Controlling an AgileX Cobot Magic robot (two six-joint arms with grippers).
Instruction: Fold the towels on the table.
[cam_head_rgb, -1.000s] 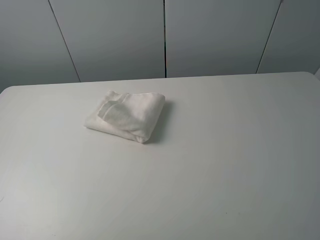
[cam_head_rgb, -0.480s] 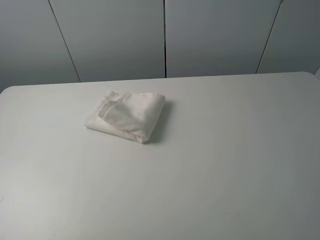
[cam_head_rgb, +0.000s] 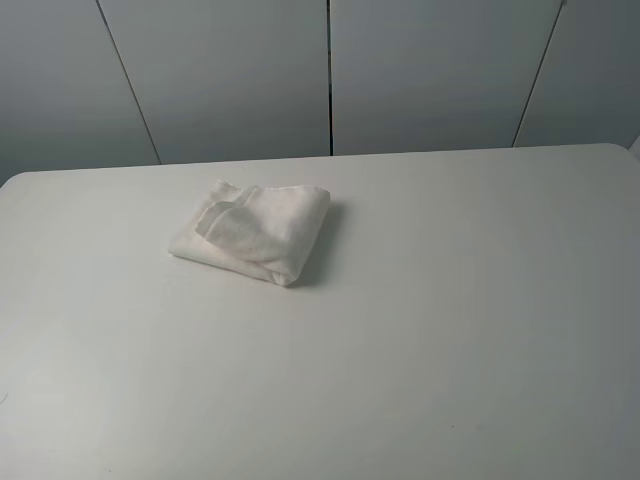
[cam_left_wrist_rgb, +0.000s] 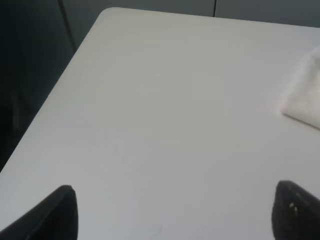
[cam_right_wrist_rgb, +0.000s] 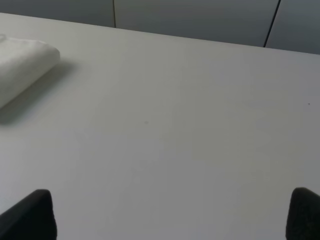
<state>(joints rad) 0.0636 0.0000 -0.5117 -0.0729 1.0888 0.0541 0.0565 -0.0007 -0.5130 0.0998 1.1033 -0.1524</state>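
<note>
Nothing moved, folded towel (cam_head_rgb: 252, 231) on table (cam_head_rgb: 450, 300) well apart from both spread, empty jaws

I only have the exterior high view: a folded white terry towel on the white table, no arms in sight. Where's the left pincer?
Observer: The left pincer hangs open over bare white matte table, nothing between its tips.
Operator: And the right?
Observer: The right pincer is open too, empty, apart from the folded white terry towel.
Operator: Does the left wrist camera see the towel?
Observer: Only one corner of it, at the picture's edge.
</note>
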